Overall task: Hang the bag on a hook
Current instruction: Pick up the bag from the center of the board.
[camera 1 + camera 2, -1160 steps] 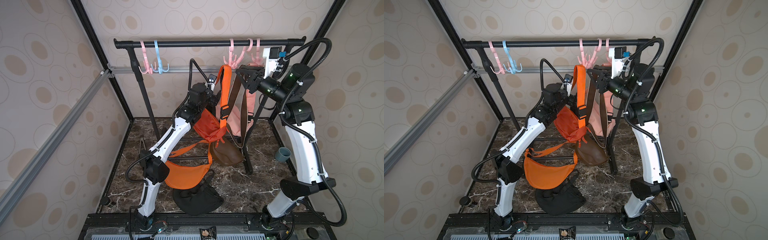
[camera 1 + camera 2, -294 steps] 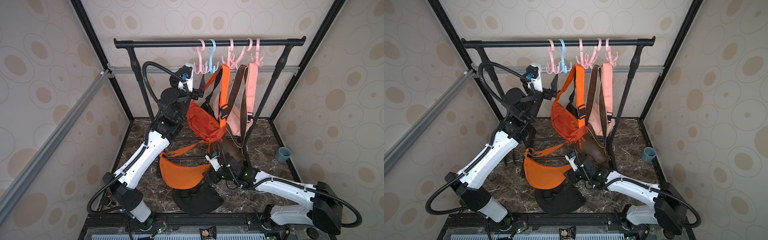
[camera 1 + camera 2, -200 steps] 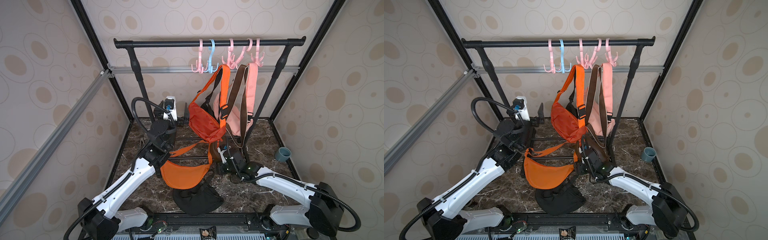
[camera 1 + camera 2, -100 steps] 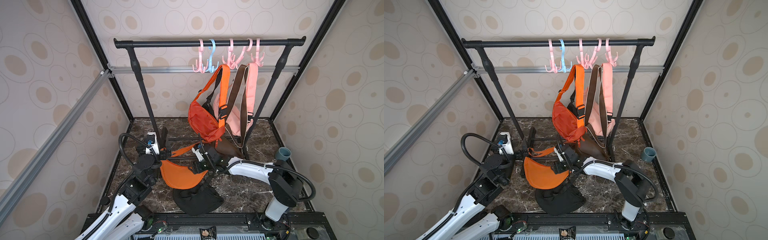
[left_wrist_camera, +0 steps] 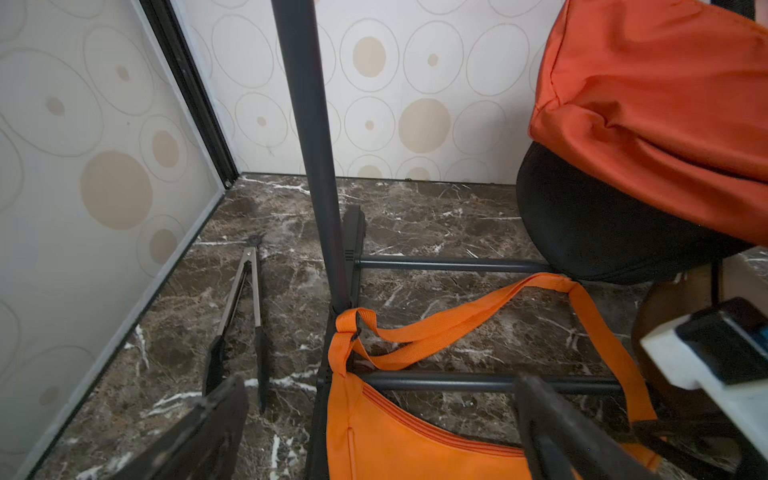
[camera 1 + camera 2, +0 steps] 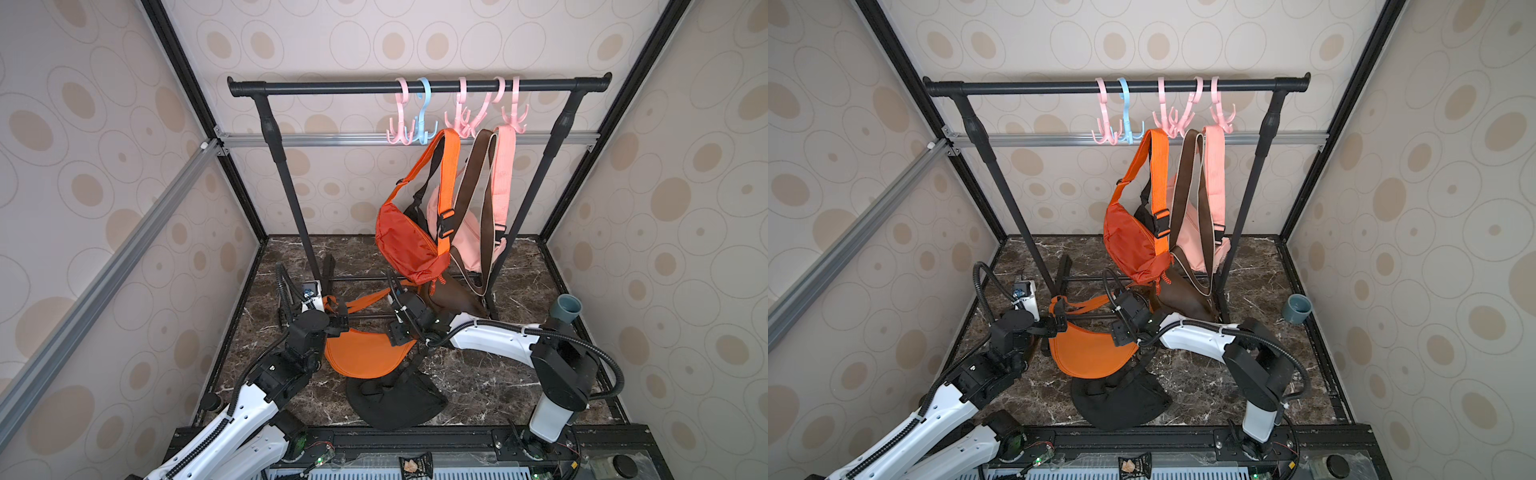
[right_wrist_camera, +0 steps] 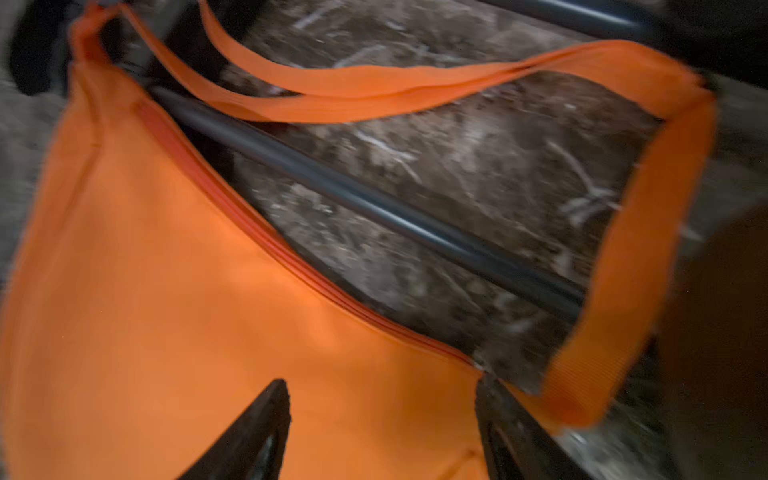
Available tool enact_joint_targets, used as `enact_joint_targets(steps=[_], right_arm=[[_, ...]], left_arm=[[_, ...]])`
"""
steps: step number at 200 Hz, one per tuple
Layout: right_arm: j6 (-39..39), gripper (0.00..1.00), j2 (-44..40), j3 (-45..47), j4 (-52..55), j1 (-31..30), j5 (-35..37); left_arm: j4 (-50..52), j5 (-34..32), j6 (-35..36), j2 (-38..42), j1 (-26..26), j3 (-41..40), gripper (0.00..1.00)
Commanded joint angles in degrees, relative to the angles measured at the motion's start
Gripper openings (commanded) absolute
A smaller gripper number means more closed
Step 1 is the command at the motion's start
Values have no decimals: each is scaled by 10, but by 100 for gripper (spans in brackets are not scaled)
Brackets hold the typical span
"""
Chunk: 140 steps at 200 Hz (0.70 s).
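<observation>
A flat orange bag (image 6: 365, 357) (image 6: 1088, 353) lies on the marble floor across the rack's base bars. Its strap (image 5: 457, 324) (image 7: 374, 91) loops loosely toward the back. My left gripper (image 6: 338, 322) (image 5: 380, 386) is open, low at the bag's left end beside the strap ring. At the bag's right end my right gripper (image 6: 397, 336) (image 7: 380, 384) hangs open just above the fabric; this view is blurred. A free pink hook (image 6: 399, 120) and a blue hook (image 6: 424, 120) hang on the top rail (image 6: 332, 87).
A red-orange bag (image 6: 409, 245), a brown bag (image 6: 453, 297) and a pink bag (image 6: 473, 237) hang from the other pink hooks. A black bag (image 6: 395, 403) lies in front of the orange one. Tongs (image 5: 241, 316) lie left of the rack post (image 6: 286, 187). A grey cup (image 6: 565, 309) stands at the right.
My left arm has come down from the hooks to above the bag's left end. The right gripper has come down from beside the hooks onto the orange bag's right end.
</observation>
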<state>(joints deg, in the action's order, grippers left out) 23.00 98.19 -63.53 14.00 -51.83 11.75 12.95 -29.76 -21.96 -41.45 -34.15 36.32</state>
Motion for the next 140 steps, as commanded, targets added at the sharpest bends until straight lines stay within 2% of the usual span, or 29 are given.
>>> enact_joint_targets(steps=[1, 14, 38, 73, 88, 117, 140], right_arm=[[0, 72, -30, 46, 47, 29, 76], [1, 71, -41, 69, 35, 47, 64], [-2, 69, -34, 70, 44, 58, 83], [25, 67, -2, 77, -3, 110, -23], [34, 67, -5, 95, -54, 116, -60], [64, 67, -10, 123, -136, 116, -92], [97, 63, 12, 127, -169, 116, -89]], left_arm=[[15, 16, -32, 4, 9, -2, 100], [13, 24, -31, 1, 10, -6, 100], [11, 36, -32, -3, 12, -7, 100], [9, 41, -30, 1, 14, -10, 100], [10, 40, -30, 3, 14, -11, 100], [6, 41, -27, 7, 16, -14, 100], [5, 46, -27, 6, 18, -14, 100]])
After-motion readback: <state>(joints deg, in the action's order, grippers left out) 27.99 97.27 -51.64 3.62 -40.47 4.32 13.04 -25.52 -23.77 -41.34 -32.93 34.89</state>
